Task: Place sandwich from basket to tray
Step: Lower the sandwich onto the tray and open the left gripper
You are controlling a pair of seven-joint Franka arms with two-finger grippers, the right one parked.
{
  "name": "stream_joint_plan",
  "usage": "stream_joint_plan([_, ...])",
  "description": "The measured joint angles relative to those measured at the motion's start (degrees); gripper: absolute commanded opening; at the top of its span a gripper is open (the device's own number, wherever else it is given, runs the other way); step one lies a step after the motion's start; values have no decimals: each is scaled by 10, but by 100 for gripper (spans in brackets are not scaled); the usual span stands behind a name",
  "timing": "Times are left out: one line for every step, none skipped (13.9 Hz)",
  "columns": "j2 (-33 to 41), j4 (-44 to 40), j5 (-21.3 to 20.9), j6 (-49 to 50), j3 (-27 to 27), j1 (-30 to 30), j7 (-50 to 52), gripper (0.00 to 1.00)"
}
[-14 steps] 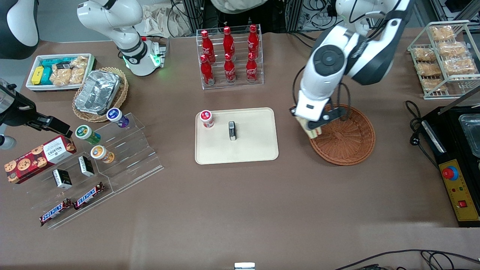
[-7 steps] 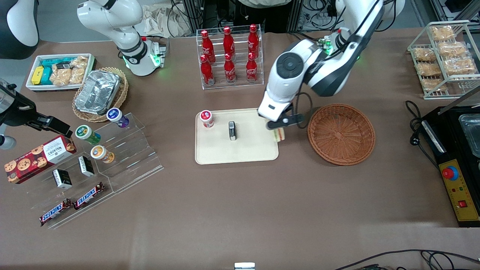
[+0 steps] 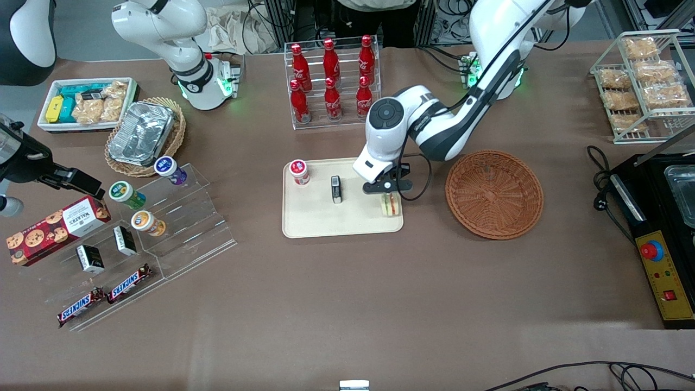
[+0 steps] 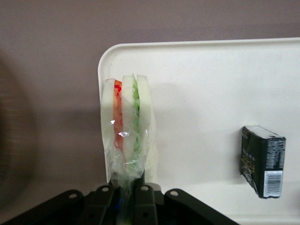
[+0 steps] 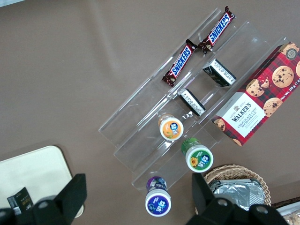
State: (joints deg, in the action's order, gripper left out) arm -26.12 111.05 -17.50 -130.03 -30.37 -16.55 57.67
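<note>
The sandwich (image 3: 390, 204), a wrapped wedge with pale bread and orange, green and red filling, stands over the cream tray (image 3: 326, 222) near the tray's edge closest to the basket. My left gripper (image 3: 389, 191) is shut on the sandwich's wrapper end. In the left wrist view the sandwich (image 4: 126, 122) sticks out from between the closed fingers (image 4: 145, 197), above the tray's rounded corner (image 4: 105, 61). The reddish-brown wicker basket (image 3: 494, 194) stands beside the tray toward the working arm's end, with nothing in it.
On the tray stand a small dark box (image 3: 336, 189) and a red-lidded cup (image 3: 299, 171). A clear rack of red cola bottles (image 3: 331, 81) stands farther from the camera than the tray. A clear tiered snack stand (image 3: 136, 239) lies toward the parked arm's end.
My left gripper has carried the sandwich from over the basket's rim across to the tray and lowered it near the tray's edge. The basket now holds nothing.
</note>
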Motion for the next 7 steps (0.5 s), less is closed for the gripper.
stream_joint_plan([-6, 0, -3, -7, 1, 0, 0, 19])
stream_joint_plan([-11, 0, -4, -12, 1, 0, -1, 41])
stream_joint_plan([-14, 0, -4, -15, 1, 0, -1, 82])
stream_joint_plan([-16, 0, -4, -16, 1, 0, -1, 96])
stream_joint_plan([-17, 0, -4, -16, 1, 0, -1, 99])
stream_joint_plan([-17, 0, -4, -16, 2, 0, -1, 99])
stream_joint_plan([-17, -2, -4, -14, 4, 0, -1, 99])
